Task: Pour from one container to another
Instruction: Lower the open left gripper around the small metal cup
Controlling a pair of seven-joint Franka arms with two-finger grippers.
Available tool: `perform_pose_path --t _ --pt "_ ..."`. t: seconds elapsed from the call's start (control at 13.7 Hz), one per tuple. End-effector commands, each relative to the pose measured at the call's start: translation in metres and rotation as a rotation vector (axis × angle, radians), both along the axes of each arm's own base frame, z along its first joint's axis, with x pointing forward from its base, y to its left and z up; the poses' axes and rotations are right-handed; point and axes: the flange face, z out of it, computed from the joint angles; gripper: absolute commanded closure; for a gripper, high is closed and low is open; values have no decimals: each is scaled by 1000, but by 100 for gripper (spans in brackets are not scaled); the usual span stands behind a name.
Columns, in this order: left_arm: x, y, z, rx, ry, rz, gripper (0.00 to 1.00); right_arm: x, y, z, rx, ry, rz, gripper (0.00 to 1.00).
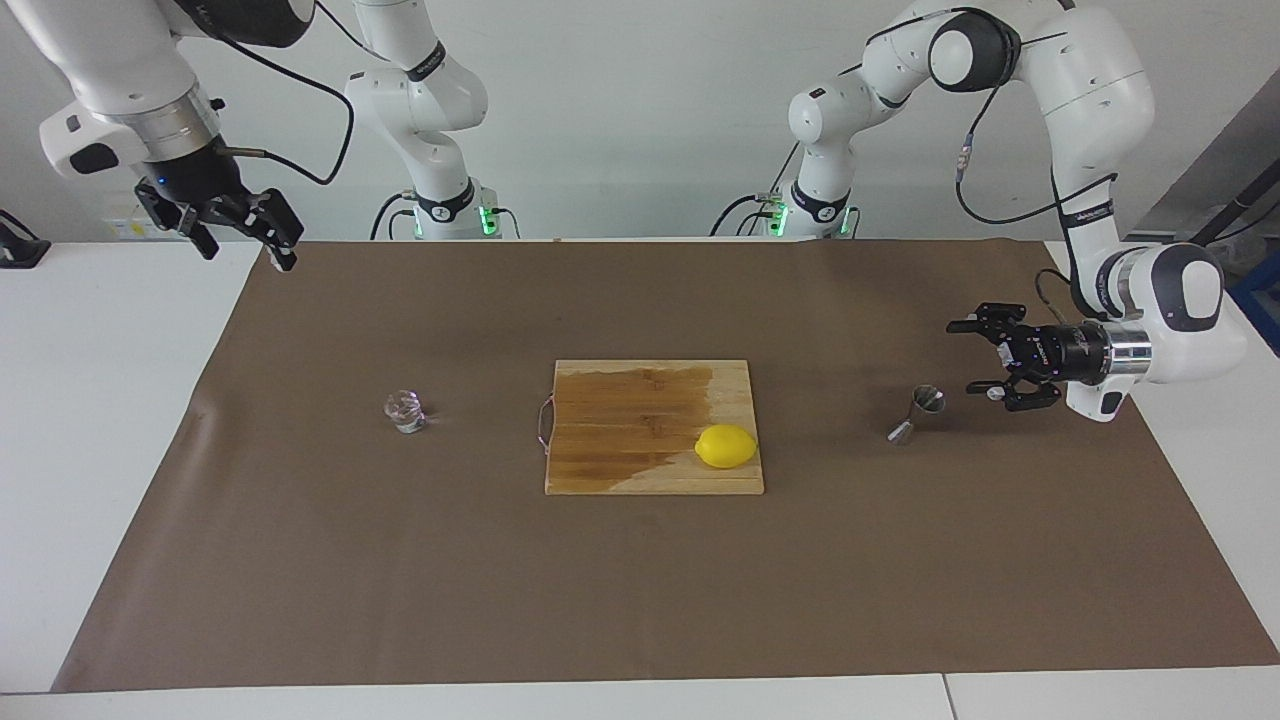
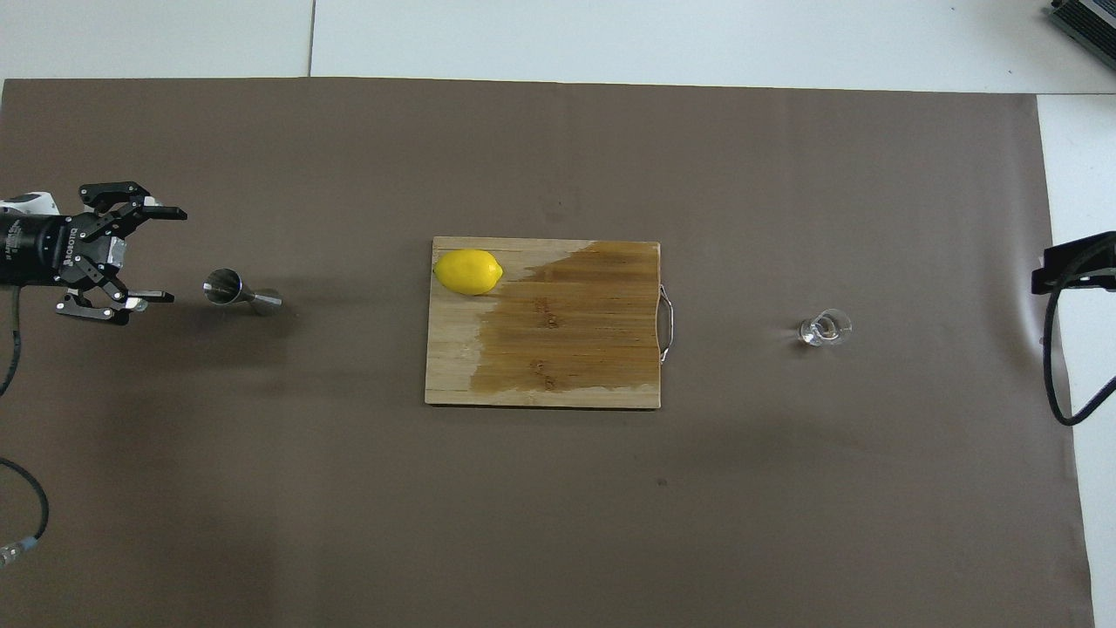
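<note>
A white table fills the room, a brown mat spread across most of it. A plain white wall rises along the robots' edge, evenly lit.

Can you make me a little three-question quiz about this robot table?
1. True or false: the lemon lies on the wooden board.
2. Which claw is beside the steel jigger: A left claw, B right claw?
3. Fill in: the glass tumbler stands toward the ____ arm's end of the table.

Key: 1 true. 2 A. 3 right.
</note>
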Motion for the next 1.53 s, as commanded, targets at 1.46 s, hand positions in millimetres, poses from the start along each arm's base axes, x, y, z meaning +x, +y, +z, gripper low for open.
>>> perform_pose_path --t 1.46 --pt "12 26 -111 -47 -30 -1 0 -7 0 1 18 2 9 0"
